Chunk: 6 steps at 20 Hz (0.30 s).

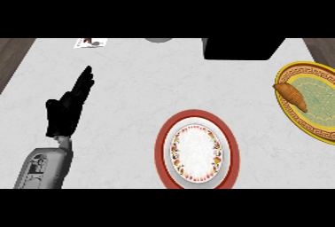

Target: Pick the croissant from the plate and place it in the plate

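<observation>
A brown croissant (292, 96) lies on the left part of a yellow plate with a green centre (318, 128) at the right edge of the counter. A red-rimmed white plate with a flowered ring (196, 150) sits nearer, in the middle, with nothing on it. My left hand (67, 108) is at the left, open, fingers straight and pointing up the counter, resting and far from both plates. My right hand does not show.
A black box-like object (242, 48) stands at the back, right of centre. A small card (90, 42) lies at the back left, beside a grey round thing (158, 40). Dark wooden edges (12, 57) border the white counter on both sides.
</observation>
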{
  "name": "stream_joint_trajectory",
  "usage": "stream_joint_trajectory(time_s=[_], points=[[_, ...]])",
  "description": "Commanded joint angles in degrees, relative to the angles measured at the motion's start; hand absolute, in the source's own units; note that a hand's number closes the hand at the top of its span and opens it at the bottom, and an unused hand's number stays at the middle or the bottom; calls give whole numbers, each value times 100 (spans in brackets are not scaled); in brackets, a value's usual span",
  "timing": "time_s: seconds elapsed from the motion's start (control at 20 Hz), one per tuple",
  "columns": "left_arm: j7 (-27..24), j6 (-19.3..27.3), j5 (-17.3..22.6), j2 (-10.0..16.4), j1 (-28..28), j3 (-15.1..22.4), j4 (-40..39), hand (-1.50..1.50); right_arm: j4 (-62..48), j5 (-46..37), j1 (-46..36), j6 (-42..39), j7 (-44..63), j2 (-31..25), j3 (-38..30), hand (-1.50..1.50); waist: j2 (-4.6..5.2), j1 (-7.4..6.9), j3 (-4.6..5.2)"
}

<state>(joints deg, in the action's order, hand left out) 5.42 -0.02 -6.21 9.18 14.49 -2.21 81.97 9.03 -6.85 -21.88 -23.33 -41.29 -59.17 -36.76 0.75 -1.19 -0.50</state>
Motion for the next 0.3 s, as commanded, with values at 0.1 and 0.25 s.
stream_joint_trajectory(time_s=[0.1,0.25], points=[[244,-171,157,207,174,-161,172,0,-68,62,250,-275,-294,-22,-75,-150,-11,-50,-11],[58,220,-175,-217,81,147,10,0,-59,106,316,-468,-273,-148,-114,-150,4,11,-12]])
